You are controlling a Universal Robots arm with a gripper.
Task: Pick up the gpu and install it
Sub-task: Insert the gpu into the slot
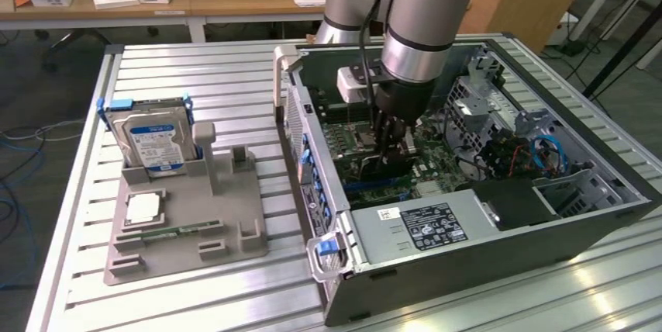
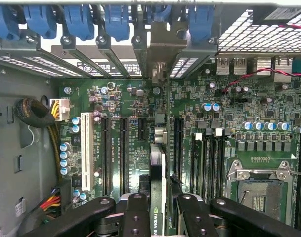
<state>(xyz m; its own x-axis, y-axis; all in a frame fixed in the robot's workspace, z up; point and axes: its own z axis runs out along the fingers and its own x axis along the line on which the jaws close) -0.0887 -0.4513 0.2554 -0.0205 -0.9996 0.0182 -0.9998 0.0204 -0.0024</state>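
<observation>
**Claw clamped on the gpu inside the open case**

At the left in the exterior view, a grey holder [image 1: 176,239] lies on the slatted bench [image 1: 207,68], carrying a memory stick [image 1: 170,233] and, upright at its far end, a hard drive [image 1: 155,142]. To the exterior view's right, the arm reaches down into the computer case [image 1: 497,247]. There the claw [image 2: 160,217] grips the gpu [image 2: 156,168] from both sides, edge-on over the motherboard [image 2: 115,98], among the expansion slots. Whether the card is seated cannot be told.

Slatted table [image 1: 176,76] carries grey fixture [image 1: 222,209], computer case [image 1: 497,266].
</observation>
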